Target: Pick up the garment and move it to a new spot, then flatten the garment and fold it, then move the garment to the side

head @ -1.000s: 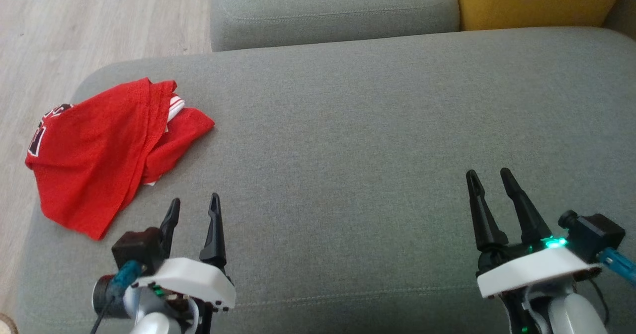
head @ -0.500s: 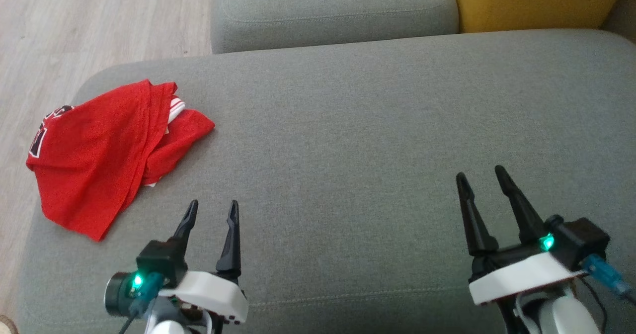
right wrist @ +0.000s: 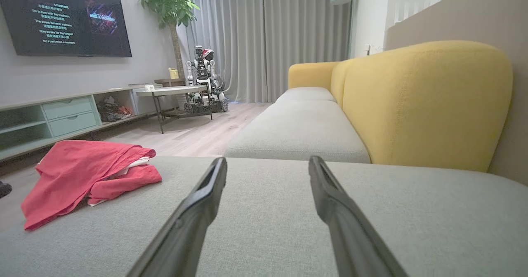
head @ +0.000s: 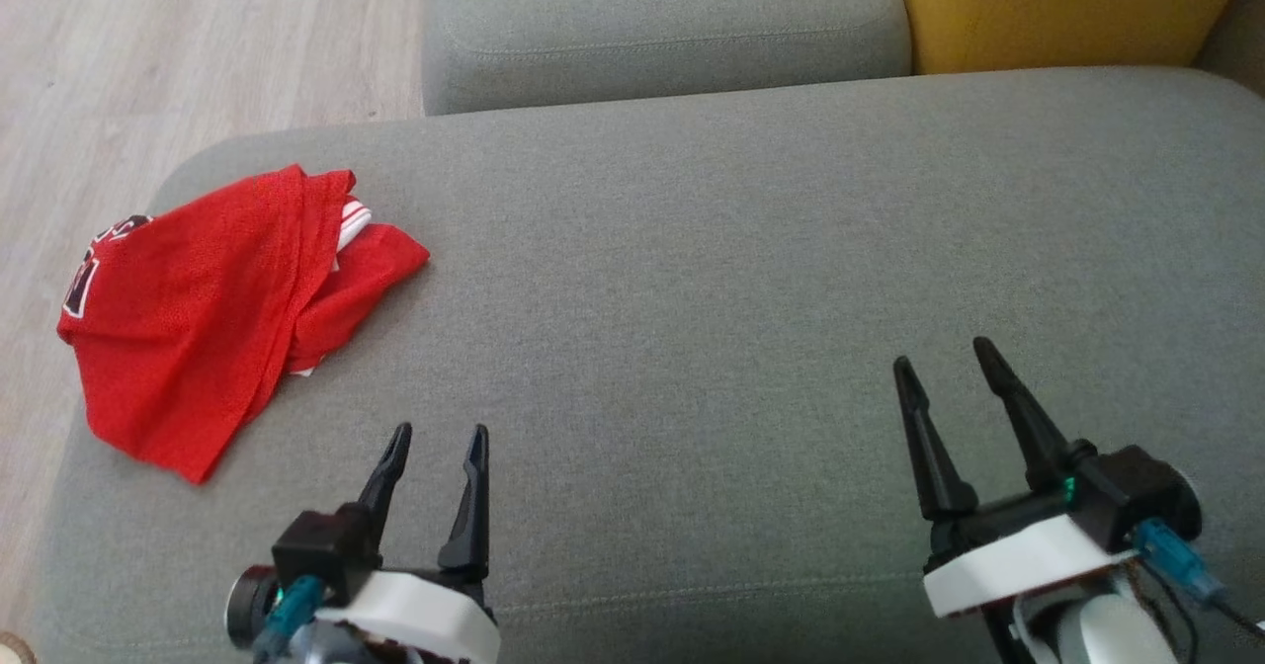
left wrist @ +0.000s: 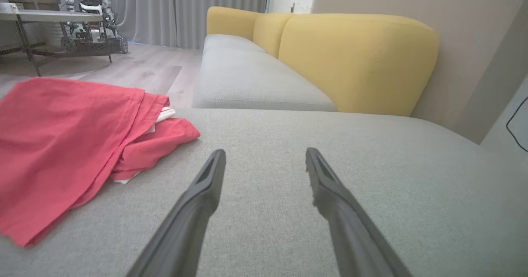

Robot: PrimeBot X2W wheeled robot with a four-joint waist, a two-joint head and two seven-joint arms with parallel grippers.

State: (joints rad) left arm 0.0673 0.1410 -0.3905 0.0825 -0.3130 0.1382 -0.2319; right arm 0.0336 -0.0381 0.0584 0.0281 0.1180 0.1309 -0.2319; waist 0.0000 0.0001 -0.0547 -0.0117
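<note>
red mesh jersey [head: 188, 318] at grey fabric cushion [head: 712, 249] left edge, bare cushion rightward. Print unreadable. left gripper [head: 440, 430], right gripper [head: 941, 352] spread wide, empty.

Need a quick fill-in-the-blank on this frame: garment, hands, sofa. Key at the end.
The garment on the grey cushion is coloured ____.
The left hand and right hand are both ____ and hold nothing.
The garment lies nearer the ____ hand.
The sofa backrest is coloured ____.
Missing: red; open; left; yellow.
</note>
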